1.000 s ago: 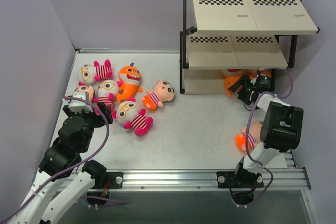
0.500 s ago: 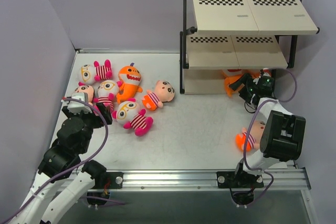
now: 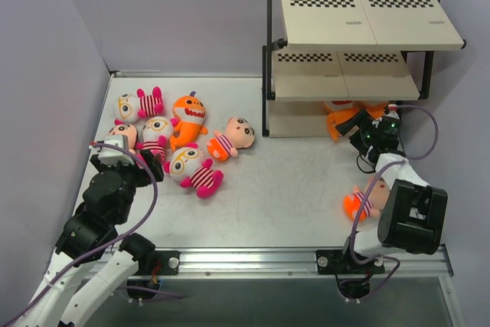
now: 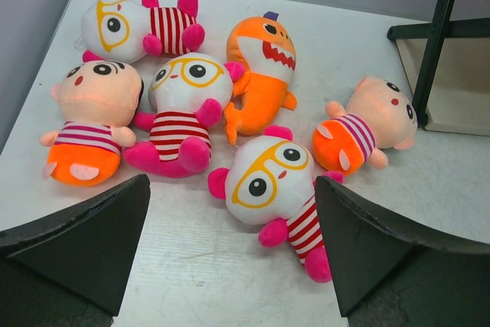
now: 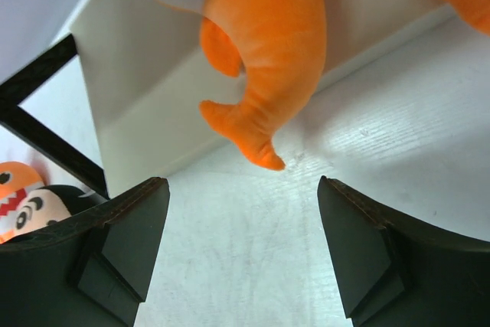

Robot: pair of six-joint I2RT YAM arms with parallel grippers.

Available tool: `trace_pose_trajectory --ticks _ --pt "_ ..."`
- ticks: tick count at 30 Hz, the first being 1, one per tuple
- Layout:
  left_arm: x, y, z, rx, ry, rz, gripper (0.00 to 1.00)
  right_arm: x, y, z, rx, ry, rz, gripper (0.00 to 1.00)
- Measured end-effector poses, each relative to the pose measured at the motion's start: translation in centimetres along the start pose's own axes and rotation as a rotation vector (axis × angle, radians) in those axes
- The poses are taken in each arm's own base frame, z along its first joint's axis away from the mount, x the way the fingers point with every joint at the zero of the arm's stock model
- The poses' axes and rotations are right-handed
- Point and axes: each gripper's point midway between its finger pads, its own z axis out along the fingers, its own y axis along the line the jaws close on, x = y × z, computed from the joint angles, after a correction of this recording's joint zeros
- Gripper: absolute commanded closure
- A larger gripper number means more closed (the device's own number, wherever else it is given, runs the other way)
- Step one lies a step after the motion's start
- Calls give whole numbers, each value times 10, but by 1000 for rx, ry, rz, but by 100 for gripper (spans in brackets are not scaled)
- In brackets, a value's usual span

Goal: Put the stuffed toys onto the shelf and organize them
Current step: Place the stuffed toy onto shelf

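At three o'clock on the tabletop (image 3: pixel 291 189), my right gripper (image 3: pixel 369 134) had spread its jaws and drawn back from the orange plush shark (image 5: pixel 268 51), left lying on the black-framed beige shelf's (image 3: pixel 344 74) lowest board. My left gripper (image 4: pixel 233 189) hung wide apart over six plush toys (image 4: pixel 184 112) at nine o'clock.

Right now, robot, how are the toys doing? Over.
Left gripper open above six toys. Right gripper open, empty, at the shelf, bottom board. Orange shark lies there, tail over the edge. One doll beside right arm.
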Motion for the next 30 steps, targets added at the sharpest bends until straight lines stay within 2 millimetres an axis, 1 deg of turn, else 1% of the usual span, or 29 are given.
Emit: trace_pose_trajectory --ticks 8,15,20,23,25,27,30 --pt "0 -1 0 4 1 0 3 -39 33 -32 -70 -157 -17 28" --pt "0 -1 0 6 2 -1 3 -61 42 -57 -60 -270 -22 34" --pt "1 -2 0 9 4 -1 3 -73 49 -78 -52 -339 -22 35" --pt "2 -2 1 10 10 1 3 -75 55 -88 -49 -370 -31 35" --pt "3 -3 3 9 17 4 3 -70 62 -92 -44 -376 -58 34" --pt "6 -4 5 7 28 6 3 -59 76 -94 -56 -359 -104 33" --pt "10 -6 9 2 48 6 3 -48 102 -102 -94 -340 -191 31"
